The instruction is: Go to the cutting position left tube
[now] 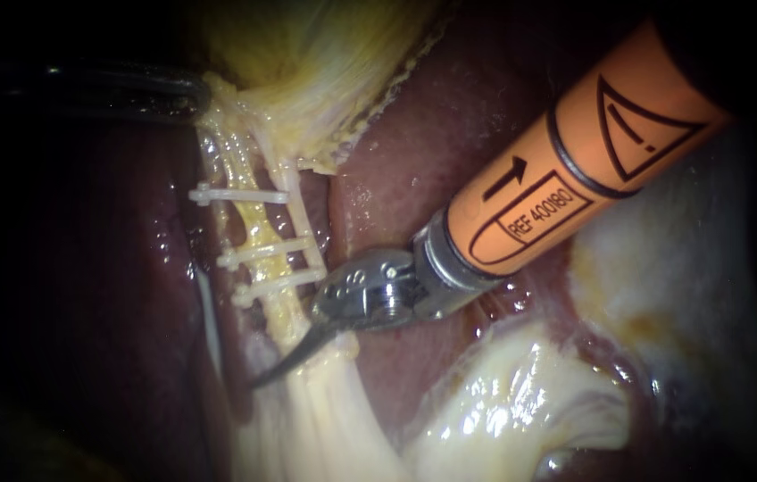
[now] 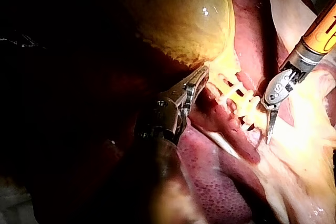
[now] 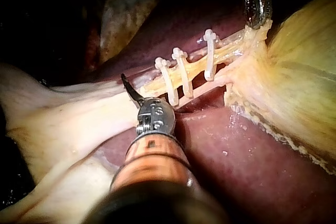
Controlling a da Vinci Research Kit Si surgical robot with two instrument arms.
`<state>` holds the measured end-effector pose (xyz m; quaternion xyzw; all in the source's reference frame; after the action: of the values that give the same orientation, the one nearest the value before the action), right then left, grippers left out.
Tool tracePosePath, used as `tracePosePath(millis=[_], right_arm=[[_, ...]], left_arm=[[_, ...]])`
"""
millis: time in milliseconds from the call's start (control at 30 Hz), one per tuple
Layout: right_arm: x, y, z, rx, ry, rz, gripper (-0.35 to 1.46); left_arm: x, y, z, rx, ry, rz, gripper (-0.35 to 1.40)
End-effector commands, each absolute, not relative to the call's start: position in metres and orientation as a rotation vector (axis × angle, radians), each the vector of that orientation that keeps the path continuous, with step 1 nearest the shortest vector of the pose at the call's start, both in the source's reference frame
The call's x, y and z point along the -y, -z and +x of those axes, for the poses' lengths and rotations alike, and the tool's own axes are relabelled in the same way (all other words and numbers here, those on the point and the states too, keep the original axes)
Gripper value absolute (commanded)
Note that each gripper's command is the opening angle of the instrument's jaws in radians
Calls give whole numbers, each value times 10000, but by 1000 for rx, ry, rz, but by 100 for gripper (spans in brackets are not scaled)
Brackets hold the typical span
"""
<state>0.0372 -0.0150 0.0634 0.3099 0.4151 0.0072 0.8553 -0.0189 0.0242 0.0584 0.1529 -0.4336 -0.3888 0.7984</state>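
Two pale tubes run down from the yellow gallbladder (image 1: 307, 54): a yellowish left tube (image 1: 252, 219) and a whiter right tube (image 1: 305, 223). Three white clips (image 1: 264, 253) cross them. My right instrument (image 1: 276, 370), on an orange shaft, has thin curved blades lying together, below the lowest clip (image 1: 276, 286) and against the tubes' lower end. In the right wrist view the blade tip (image 3: 126, 81) points away from the nearest clip (image 3: 168, 82). My left instrument (image 1: 203, 96) is shut on tissue at the gallbladder's neck; the left wrist view shows its jaws (image 2: 198, 80) pinching there.
Dark red liver (image 1: 414, 143) lies on both sides of the tubes. Glistening pale fatty tissue (image 1: 521, 402) sits below the right instrument's wrist (image 1: 378, 290). More whitish tissue (image 1: 718, 295) lies at the far right.
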Motion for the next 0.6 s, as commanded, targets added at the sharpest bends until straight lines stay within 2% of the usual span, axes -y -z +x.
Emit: tracePosePath(millis=[33, 333, 600], right_arm=[[150, -634, 373, -869, -24, 656, 131], [131, -637, 371, -852, -85, 687, 132], [89, -635, 368, -855, -169, 623, 132]], left_arm=[[-242, -583, -189, 931, 834, 328, -35], [-241, -583, -189, 931, 834, 328, -35], [-241, -584, -189, 931, 834, 328, -35]])
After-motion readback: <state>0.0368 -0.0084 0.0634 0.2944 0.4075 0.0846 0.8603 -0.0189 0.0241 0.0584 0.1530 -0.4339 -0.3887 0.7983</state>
